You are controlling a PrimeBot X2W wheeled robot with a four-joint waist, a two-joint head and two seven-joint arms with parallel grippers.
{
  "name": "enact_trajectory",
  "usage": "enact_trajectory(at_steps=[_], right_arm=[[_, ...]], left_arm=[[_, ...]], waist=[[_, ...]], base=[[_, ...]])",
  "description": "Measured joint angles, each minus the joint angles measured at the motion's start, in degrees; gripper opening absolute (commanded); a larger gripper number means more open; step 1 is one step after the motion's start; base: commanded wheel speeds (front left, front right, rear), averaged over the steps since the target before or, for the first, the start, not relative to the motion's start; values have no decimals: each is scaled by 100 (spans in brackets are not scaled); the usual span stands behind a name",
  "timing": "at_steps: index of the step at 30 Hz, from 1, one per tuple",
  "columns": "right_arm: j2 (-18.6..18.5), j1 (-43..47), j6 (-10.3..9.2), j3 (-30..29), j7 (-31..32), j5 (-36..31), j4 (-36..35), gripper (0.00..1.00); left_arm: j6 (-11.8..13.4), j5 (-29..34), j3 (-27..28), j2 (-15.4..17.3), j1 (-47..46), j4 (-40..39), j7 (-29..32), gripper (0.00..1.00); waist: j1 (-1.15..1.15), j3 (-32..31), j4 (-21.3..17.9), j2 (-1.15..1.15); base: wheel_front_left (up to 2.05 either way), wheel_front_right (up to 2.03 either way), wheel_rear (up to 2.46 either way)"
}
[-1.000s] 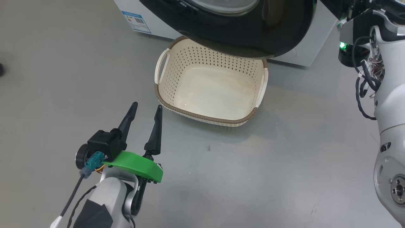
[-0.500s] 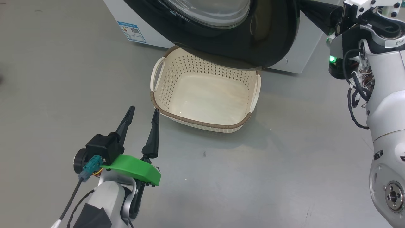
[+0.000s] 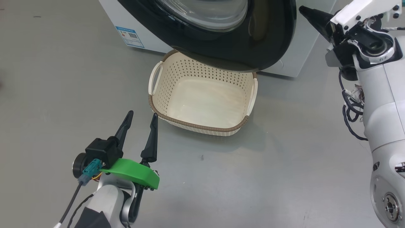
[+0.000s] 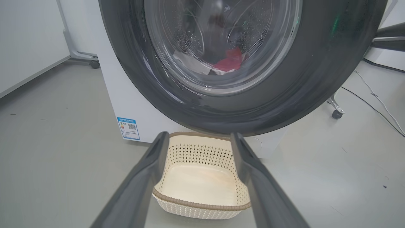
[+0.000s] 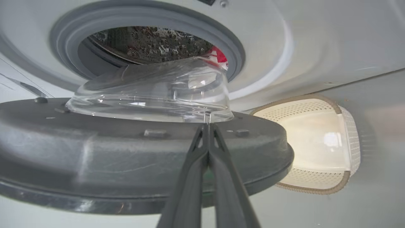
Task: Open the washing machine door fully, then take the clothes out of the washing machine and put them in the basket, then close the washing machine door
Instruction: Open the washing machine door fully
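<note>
The washing machine door [image 3: 272, 38] stands swung partway out from the washing machine [image 3: 148, 39], its black rim hanging over the far rim of the basket [image 3: 202, 127]. The basket sits on the grey floor [image 3: 253, 177] just in front of the machine, below the door, with its bare cream bottom showing. Inside the drum lie the clothes [image 4: 229, 60]: a red piece beside some white cloth. They show through the glass bowl in the left wrist view and past the grey rubber ring [image 5: 65, 38] in the right wrist view. A blue sticker [image 3: 129, 36] sits at the lower left corner of the machine's front.

The right end effector [image 5: 208, 125] is clenched, its fingers pressed together with nothing between them. Its tip is just off the outer edge of the door, and seems not to touch it, though the angle leaves that unsure. The left end effector [image 3: 142, 114] is released, fingers spread. It hovers over the floor near the basket's near left corner, apart from it.
</note>
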Motion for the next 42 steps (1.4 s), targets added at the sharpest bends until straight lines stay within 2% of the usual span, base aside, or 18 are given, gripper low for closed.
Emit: enact_trajectory(at_steps=[5, 8, 12, 15, 25, 33, 42], right_arm=[[-175, 165, 163, 202, -495, -397, -175, 0], [-308, 300, 240, 578, -826, -880, -361, 0], [-612, 573, 242, 1265, -1326, -1746, -676, 0], [-656, 708, 241, 1450, -1557, -1949, -793, 0], [-736, 1601, 240, 2372, -2715, -2417, -1639, 0], [-889, 2409, 240, 2592, -3549, -2653, -1828, 0], [-787, 3233, 240, 2563, -4281, -2657, -1880, 0]], left_arm=[[25, 2, 42, 0, 68, 29, 0, 100], [30, 24, 126, 1, 130, 80, 0, 100], [34, 70, 215, 4, 237, 137, 0, 100], [52, 104, 272, 4, 293, 151, 0, 100], [84, 300, 544, 13, 599, 194, 0, 100], [125, 366, 754, 67, 828, 155, 0, 100], [132, 454, 968, 104, 943, 33, 0, 100]], waist=[[0, -142, -44, 0], [0, -247, -83, 0], [0, -406, -151, 0], [0, -494, -194, 0], [0, -961, -488, 0], [0, -1236, -805, 0], [0, -1352, -1146, 0]], base=[[0, 0, 0], [0, 0, 0], [0, 0, 0], [0, 0, 0], [0, 0, 0], [0, 0, 0], [0, 0, 0]])
